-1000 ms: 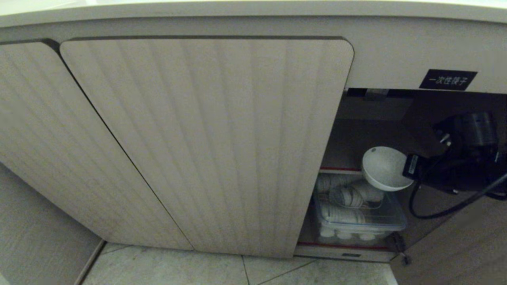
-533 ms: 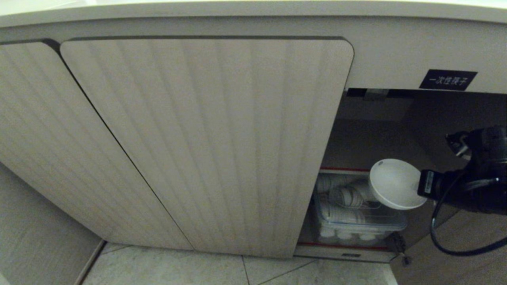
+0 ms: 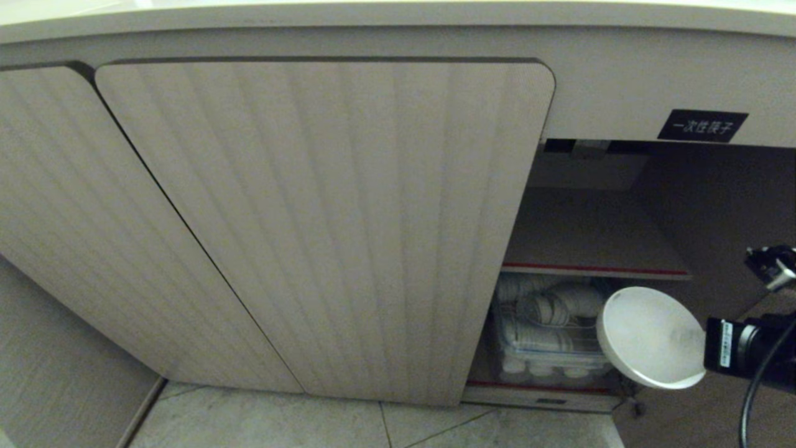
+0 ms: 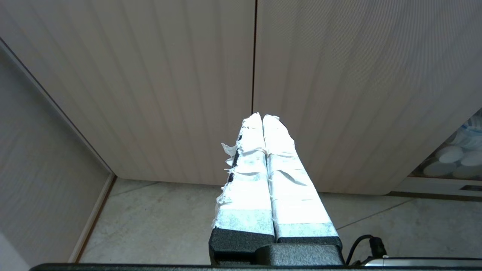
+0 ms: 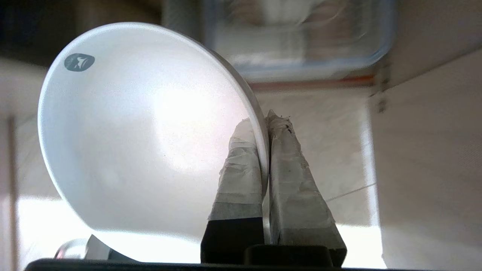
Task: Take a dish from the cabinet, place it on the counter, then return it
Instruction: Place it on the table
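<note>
— What's stored in the open part of the cabinet (image 3: 323,224)?

— On its bottom shelf, at the front edge, sits a clear plastic bin (image 3: 553,354) packed with stacks of white crockery (image 3: 547,308). The upper shelf (image 3: 591,249) looks bare from the head view.

— And the dish (image 3: 650,336)?

— It is outside the cabinet, in the air in front of the open compartment's lower right corner, tilted on edge so its hollow faces the head camera. It overlaps the right end of the bin in that view.

— How is it held?

— The right gripper (image 5: 263,128) pinches the rim: one taped finger (image 5: 241,173) lies inside the bowl, the other against the outer wall, pressed together on the thin edge.

— What does the wrist view add?

— A small grey logo on the dish's far inner rim and the finger contact itself; the head view shows only the black gripper body at the right border.

— The other arm?

— The left gripper (image 4: 262,117) hangs before the closed fluted doors above the tile floor (image 4: 158,222), its taped fingers pressed together on nothing. The head view does not show it.
</note>
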Available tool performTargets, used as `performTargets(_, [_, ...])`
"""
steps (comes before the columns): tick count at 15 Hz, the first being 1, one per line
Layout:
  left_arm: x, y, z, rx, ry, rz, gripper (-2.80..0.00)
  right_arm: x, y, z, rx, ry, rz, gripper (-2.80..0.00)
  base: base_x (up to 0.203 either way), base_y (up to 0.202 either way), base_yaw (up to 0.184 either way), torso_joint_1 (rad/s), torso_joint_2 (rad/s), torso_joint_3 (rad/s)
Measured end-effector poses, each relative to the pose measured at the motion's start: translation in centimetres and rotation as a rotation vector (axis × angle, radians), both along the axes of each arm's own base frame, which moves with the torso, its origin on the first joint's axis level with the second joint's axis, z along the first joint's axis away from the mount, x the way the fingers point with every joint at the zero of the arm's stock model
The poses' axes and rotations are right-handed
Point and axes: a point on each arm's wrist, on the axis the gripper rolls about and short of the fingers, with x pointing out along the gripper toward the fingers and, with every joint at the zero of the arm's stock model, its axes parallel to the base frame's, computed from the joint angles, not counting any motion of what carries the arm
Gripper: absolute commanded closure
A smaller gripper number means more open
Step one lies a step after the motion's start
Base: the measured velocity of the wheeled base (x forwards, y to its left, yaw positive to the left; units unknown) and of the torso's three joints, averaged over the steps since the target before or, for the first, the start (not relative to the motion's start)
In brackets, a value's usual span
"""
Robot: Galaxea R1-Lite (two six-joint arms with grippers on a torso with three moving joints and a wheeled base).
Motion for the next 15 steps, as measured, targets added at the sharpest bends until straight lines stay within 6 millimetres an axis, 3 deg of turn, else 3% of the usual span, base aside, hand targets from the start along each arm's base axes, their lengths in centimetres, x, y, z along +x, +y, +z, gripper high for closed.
performTargets(7, [0.0,0.0,0.0,0.0,0.0,0.0,0.0,-5.7,-0.2,-0.8,0.023,0.043,0.091,0.0,0.0,0.0,0.0,0.0,0.0,0.0])
performTargets(15, [0.0,0.0,0.0,0.0,0.0,0.001,0.0,-9.9,-0.4,-2.5,-0.011,0.063,0.168,0.0,0.0,0.0,0.0,0.0,0.0,0.0])
